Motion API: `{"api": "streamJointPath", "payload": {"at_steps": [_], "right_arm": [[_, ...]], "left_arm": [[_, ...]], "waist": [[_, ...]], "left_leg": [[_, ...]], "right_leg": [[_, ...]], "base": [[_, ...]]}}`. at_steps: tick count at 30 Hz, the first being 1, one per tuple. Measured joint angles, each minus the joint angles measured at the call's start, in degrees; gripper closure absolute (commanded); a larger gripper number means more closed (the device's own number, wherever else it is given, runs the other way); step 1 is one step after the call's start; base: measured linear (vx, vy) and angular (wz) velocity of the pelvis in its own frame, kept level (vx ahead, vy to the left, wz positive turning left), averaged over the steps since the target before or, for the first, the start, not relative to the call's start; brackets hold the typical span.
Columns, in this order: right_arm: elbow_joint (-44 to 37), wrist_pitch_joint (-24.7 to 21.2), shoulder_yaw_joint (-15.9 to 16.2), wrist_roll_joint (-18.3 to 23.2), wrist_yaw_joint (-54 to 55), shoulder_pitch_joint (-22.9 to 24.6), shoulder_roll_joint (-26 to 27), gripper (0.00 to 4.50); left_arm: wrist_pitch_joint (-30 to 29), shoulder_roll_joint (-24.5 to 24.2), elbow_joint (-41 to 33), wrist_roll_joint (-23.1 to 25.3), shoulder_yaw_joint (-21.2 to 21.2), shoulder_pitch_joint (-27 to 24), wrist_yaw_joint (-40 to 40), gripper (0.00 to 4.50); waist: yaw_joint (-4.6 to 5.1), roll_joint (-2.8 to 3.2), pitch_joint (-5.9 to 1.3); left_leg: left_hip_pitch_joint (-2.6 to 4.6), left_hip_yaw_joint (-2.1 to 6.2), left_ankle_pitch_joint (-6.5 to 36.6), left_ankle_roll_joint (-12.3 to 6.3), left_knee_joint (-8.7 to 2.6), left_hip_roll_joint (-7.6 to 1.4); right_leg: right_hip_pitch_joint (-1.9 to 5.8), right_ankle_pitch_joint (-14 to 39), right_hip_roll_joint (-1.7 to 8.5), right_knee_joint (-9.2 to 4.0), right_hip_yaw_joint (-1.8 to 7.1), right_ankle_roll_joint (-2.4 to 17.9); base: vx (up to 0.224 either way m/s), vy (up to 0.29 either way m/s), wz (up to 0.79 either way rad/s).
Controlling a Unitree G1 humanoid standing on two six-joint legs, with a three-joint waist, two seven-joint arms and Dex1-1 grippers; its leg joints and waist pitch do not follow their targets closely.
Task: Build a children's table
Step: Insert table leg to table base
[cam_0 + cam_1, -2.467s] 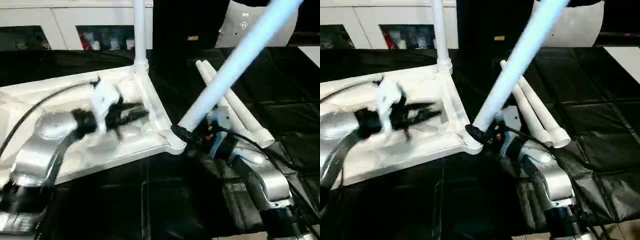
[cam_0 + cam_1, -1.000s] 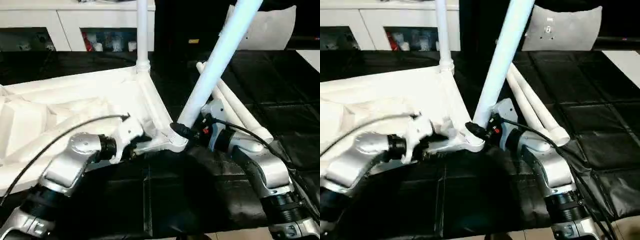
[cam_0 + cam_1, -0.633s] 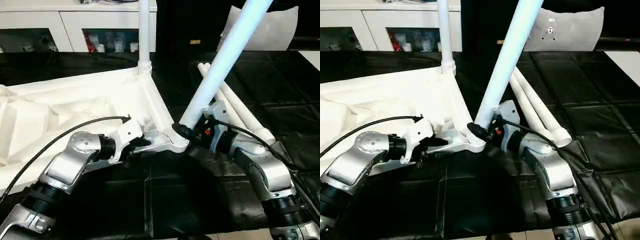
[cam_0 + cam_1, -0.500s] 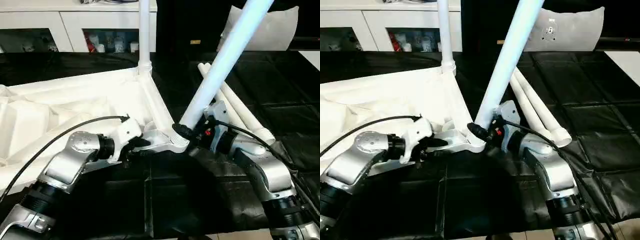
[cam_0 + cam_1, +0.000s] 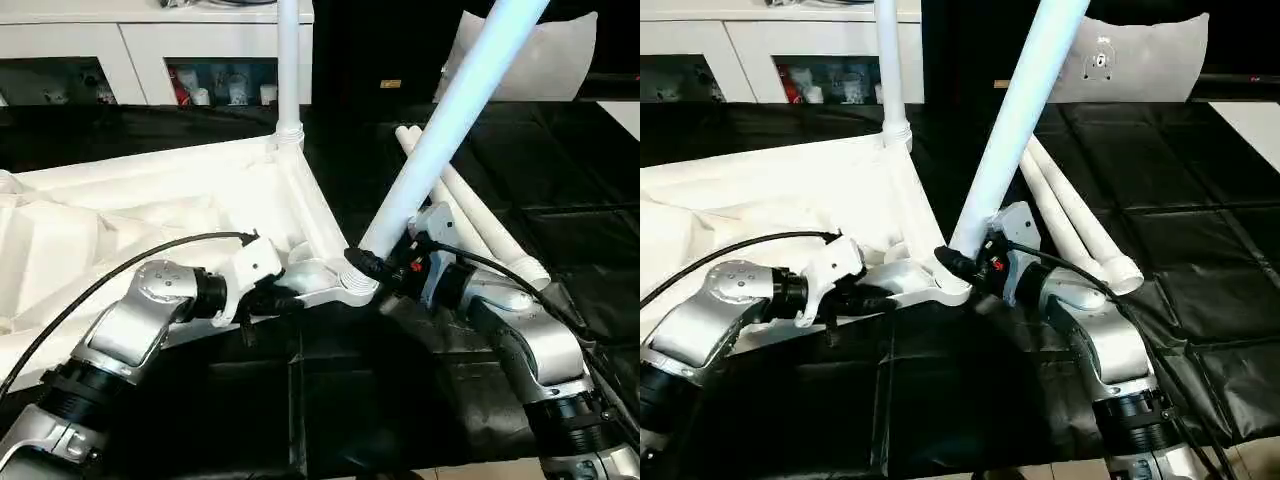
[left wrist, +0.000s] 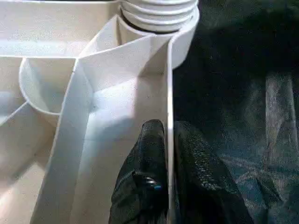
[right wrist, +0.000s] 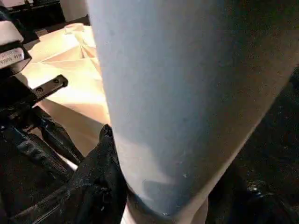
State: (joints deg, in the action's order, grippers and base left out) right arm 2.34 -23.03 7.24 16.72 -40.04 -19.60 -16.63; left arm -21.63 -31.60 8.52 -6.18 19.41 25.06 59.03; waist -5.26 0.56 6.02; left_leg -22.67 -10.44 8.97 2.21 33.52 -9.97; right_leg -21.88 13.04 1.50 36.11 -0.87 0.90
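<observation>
My left gripper [image 6: 169,140] is pinching the thin side wall of the upturned white plastic table top [image 5: 150,215], just beside its near corner socket [image 5: 355,290]. My right gripper [image 5: 958,262] clamps the tilted long white tube leg [image 5: 450,110] at that socket. I judge I'm seating this leg; next comes straightening and pressing it home.

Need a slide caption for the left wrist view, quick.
Left gripper pinches the upturned table top's side wall, just short of the corner socket holding a leg's ribbed end.
</observation>
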Motion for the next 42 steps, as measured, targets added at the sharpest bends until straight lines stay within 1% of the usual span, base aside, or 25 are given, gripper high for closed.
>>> {"api": "streamJointPath", "payload": {"at_steps": [3,8,11,15,21,23,27,30,33,39,42], "right_arm": [[0.0,-0.11,0.02,0.01,-0.39,0.0,-0.03,2.61],[0.01,-0.51,0.19,0.43,-1.47,-0.32,-0.7,2.61],[-0.01,-0.68,0.85,0.7,-2.81,-0.71,-1.53,2.61],[0.05,-2.51,2.99,1.04,-7.15,-2.43,-3.96,2.61],[0.04,-3.7,4.53,1.09,-10.65,-3.66,-6.11,2.61],[0.06,-3.83,4.68,1.11,-11.31,-3.71,-6.4,2.61],[0.21,-3.8,5.09,1.13,-11.98,-3.68,-6.56,2.61],[0.03,-3.53,5.29,1.14,-13.33,-3.59,-7.22,2.61],[-1.21,-2.72,6.2,1.04,-13.67,-2.92,-8.28,2.61],[-3.68,0.18,7.65,-1.58,-13.6,-1.06,-8.91,2.61],[-4.14,1.32,8.07,-1.79,-13.59,-0.47,-9.22,2.61]], "left_arm": [[0.37,-0.51,0.08,0.5,0.64,0.44,0.79,4.49],[1.14,-0.78,0.37,0.28,0.6,0.65,2.25,4.5],[3.07,-1.42,0.98,0.16,0.61,0.56,3.52,4.5],[6.46,-3.28,1.27,-0.23,0.6,-0.19,6.26,4.5],[8.27,-3.64,1.58,-0.28,0.62,-0.42,7.92,4.5],[8.87,-3.72,1.8,-0.27,0.63,-0.42,8.26,4.5],[9.54,-3.79,1.95,-0.16,0.72,-0.43,8.28,4.5],[10.14,-3.8,2.01,-0.03,0.81,-0.43,8.65,4.5],[10.54,-3.78,2.06,0.2,0.83,-0.43,9.02,4.5],[10.58,-3.82,2.13,0.23,0.85,-0.42,10.0,4.5],[10.61,-3.88,2.27,0.2,0.85,-0.39,10.63,4.5]], "waist": [[0.07,0.03,-0.02],[0.07,0.03,-0.02],[0.06,0.03,-0.02],[0.09,0.0,0.0],[0.01,-0.12,0.02],[-0.07,-0.23,0.0],[-0.09,-0.27,0.02],[-0.25,-0.27,0.02],[-0.32,-0.27,0.02],[-0.39,-0.36,-0.04],[-0.43,-0.33,-0.03]], "left_leg": [[0.02,0.0,0.0,0.0,-0.04,0.0],[0.01,-0.01,0.0,0.0,-0.12,0.0],[0.01,-0.01,0.0,0.01,-0.25,0.0],[0.02,-0.01,0.0,0.01,-0.35,0.0],[0.01,-0.03,0.0,0.0,-0.4,0.02],[0.01,-0.03,0.0,0.0,-0.45,0.02],[0.01,-0.04,0.0,0.0,-0.51,0.02],[0.01,-0.04,0.0,0.0,-0.58,0.03],[0.03,-0.04,0.0,0.0,-0.65,0.03],[0.18,-0.08,0.0,0.0,-1.01,0.08],[0.33,-0.12,0.01,0.01,-1.24,0.1]], "right_leg": [[0.0,0.02,0.0,-0.01,0.0,-0.03],[-0.03,0.06,-0.01,-0.06,0.0,-0.04],[-0.05,0.07,-0.02,-0.11,-0.01,-0.04],[-0.06,0.1,-0.03,-0.14,-0.03,-0.05],[-0.01,0.1,-0.01,-0.32,-0.02,-0.05],[-0.02,0.1,-0.01,-0.35,-0.03,-0.05],[-0.01,0.11,-0.01,-0.42,-0.03,-0.05],[0.0,0.11,-0.01,-0.51,-0.03,-0.05],[0.05,0.11,-0.01,-0.65,-0.04,-0.06],[0.19,0.11,0.0,-1.02,-0.04,-0.05],[0.27,0.14,0.0,-1.14,-0.03,-0.06]], "base": [[0.0,0.0,0.0],[0.0,0.0,0.0],[0.0,0.0,0.0],[0.0,0.0,0.0],[0.0,0.0,0.0],[0.0,0.0,0.0],[0.0,0.0,0.0],[0.0,0.0,0.0],[0.0,0.0,0.0],[0.0,0.0,0.0],[0.0,0.0,0.0]]}}
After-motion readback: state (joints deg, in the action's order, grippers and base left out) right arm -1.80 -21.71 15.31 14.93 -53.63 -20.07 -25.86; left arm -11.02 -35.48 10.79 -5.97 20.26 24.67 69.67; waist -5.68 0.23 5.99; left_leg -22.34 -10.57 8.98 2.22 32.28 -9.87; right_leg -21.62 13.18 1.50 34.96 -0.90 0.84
